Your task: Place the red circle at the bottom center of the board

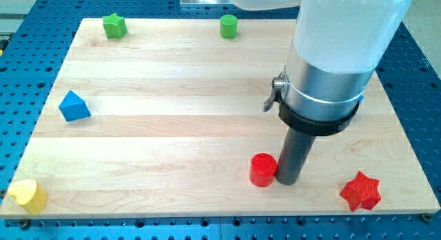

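The red circle [262, 170] stands on the wooden board [172, 130] near the view's bottom, a little right of centre. My tip [287, 181] rests on the board right beside it, touching or almost touching its right side. The arm's white and silver body hangs above, at the view's upper right.
A red star [360, 190] lies at the bottom right. A yellow block [27, 195] sits at the bottom left corner. A blue triangular block [73, 106] is at the left edge. A green star [114, 25] and a green cylinder [228, 25] are along the top edge.
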Robot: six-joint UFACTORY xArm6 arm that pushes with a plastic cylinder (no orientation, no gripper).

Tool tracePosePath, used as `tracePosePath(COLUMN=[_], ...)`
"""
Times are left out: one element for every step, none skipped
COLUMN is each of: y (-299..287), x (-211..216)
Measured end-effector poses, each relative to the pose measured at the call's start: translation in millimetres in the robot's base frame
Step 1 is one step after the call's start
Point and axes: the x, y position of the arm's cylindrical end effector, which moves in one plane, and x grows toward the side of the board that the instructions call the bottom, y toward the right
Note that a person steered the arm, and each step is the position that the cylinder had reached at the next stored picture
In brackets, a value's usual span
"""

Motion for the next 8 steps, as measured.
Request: tracePosePath(y=[-57, -77, -105, -120, -157, -143, -175, -123], x=[8, 16, 46, 45, 45, 34, -14, -47])
